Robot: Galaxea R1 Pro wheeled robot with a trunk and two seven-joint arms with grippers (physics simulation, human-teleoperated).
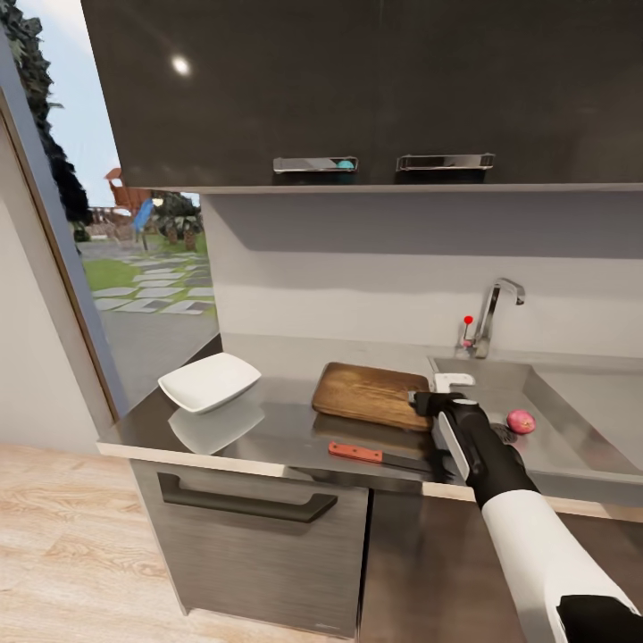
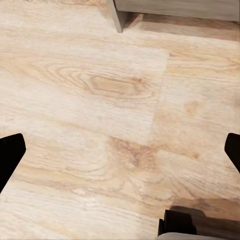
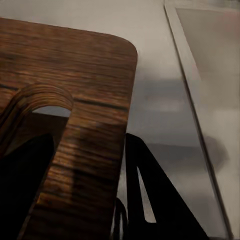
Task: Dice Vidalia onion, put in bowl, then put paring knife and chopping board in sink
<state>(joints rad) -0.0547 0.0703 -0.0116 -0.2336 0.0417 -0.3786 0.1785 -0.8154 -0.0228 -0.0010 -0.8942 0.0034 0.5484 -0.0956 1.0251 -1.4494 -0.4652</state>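
The dark brown chopping board (image 1: 371,393) is held just above the grey countertop (image 1: 268,429) left of the sink (image 1: 580,420). My right gripper (image 1: 427,402) is at the board's right end, shut on it. In the right wrist view the board (image 3: 75,75) with its slot handle hole runs between the two dark fingers (image 3: 150,200) of the right gripper (image 3: 87,145). A pinkish-red onion (image 1: 521,421) rests in the sink basin. The paring knife (image 1: 366,455), with its orange-red handle, lies near the counter's front edge. The white bowl (image 1: 210,381) stands at the counter's left end. My left gripper (image 2: 120,150) is open above the wooden floor.
The chrome tap (image 1: 494,313) with a red knob stands behind the sink. Dark wall cabinets (image 1: 357,89) hang above the counter. A large window (image 1: 134,250) is on the left. Below the counter is a dark cabinet with a black bar handle (image 1: 246,505).
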